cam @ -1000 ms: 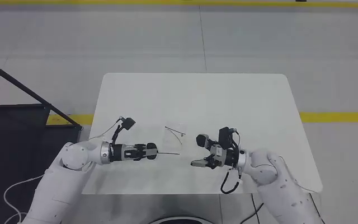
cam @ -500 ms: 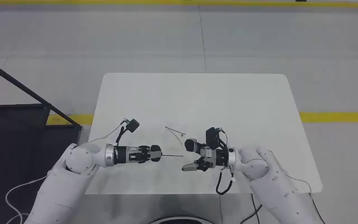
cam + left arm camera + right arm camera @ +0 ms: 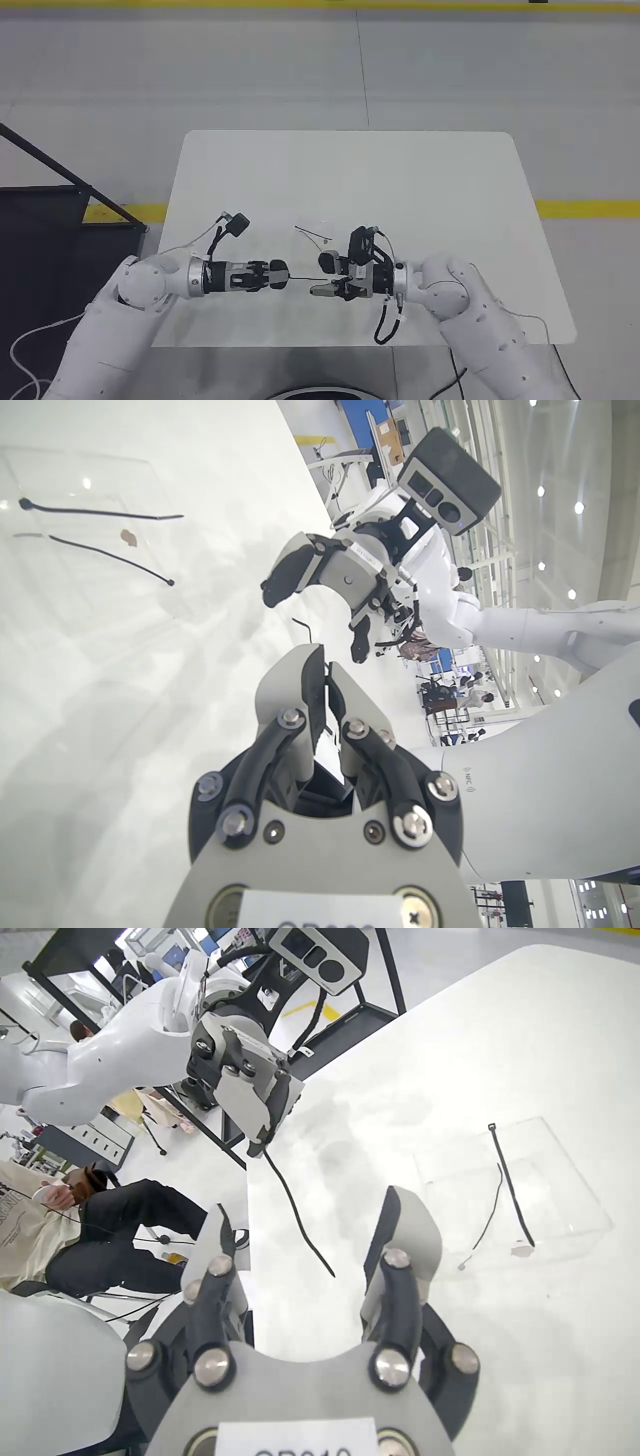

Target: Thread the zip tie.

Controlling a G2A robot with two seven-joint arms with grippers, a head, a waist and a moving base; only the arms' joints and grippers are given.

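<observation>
Black zip tie [image 3: 295, 1208] pinched in the closed left end effector [image 3: 322, 662], tail pointing to 3 o'clock into the wide-open, empty right end effector [image 3: 323, 277]

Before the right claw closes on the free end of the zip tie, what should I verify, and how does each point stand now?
1. The left claw is shut on the zip tie: ok.
2. The right claw is open: ok.
3. The tie's free tip is lined up between the right claw's fingers: ok.
4. The tip is deep enough between them for a firm grip: cannot tell.
5. The spare ties lie in the clear tray, apart from both claws: ok.
</observation>
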